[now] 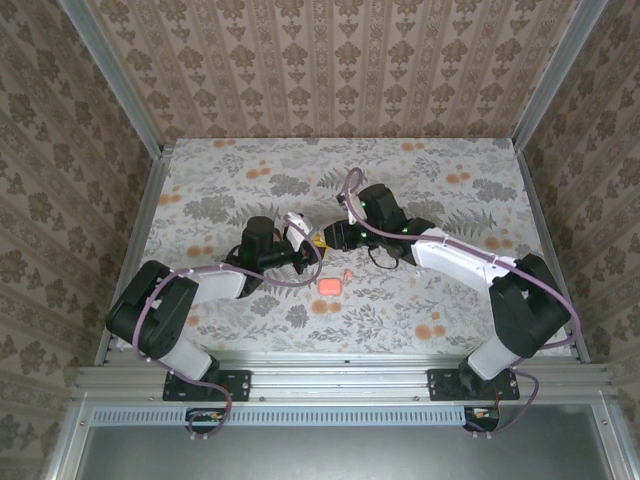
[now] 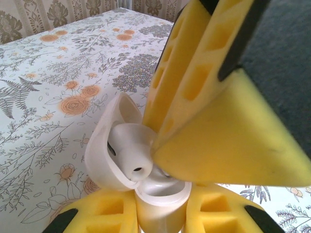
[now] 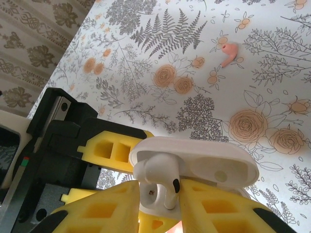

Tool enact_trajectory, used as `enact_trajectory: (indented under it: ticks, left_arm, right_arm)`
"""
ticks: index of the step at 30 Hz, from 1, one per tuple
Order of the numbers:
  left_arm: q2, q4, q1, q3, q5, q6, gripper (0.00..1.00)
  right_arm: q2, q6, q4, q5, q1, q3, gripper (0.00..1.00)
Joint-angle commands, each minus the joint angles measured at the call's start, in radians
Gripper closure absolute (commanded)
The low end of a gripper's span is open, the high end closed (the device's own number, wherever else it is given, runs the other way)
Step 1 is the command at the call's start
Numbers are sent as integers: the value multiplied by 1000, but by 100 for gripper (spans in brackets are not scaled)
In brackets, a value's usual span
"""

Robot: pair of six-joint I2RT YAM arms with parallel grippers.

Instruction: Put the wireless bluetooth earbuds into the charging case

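The white charging case stands upright with my left gripper shut on its body, its lid swung open to the left. A white earbud hangs at the case mouth, stem down into the well, head against the lid. My right gripper is part open at that white earbud, reaching in from above; its yellow fingers crowd the case. From above, both grippers meet at mid-table. A coral-pink earbud lies loose on the cloth.
A coral-pink case lies on the floral cloth just in front of the grippers, the pink earbud beside it. Patterned walls and metal rails enclose the table on three sides.
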Motion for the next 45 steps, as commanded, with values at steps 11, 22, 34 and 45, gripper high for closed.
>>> enact_trajectory:
  ticks: [11, 22, 34, 45]
  left_arm:
    - [1, 45, 8, 27, 29, -22, 92]
    - [-5, 51, 8, 29, 76, -29, 93]
    - [-12, 62, 10, 27, 99, -37, 92]
    - [-11, 60, 11, 23, 96, -35, 92]
  right_arm:
    - [-50, -39, 97, -68, -36, -48, 72]
    - [-3, -24, 87, -113, -38, -40, 69]
    - [12, -32, 91, -111, -44, -40, 75]
    - [-31, -69, 132, -118, -56, -82, 84]
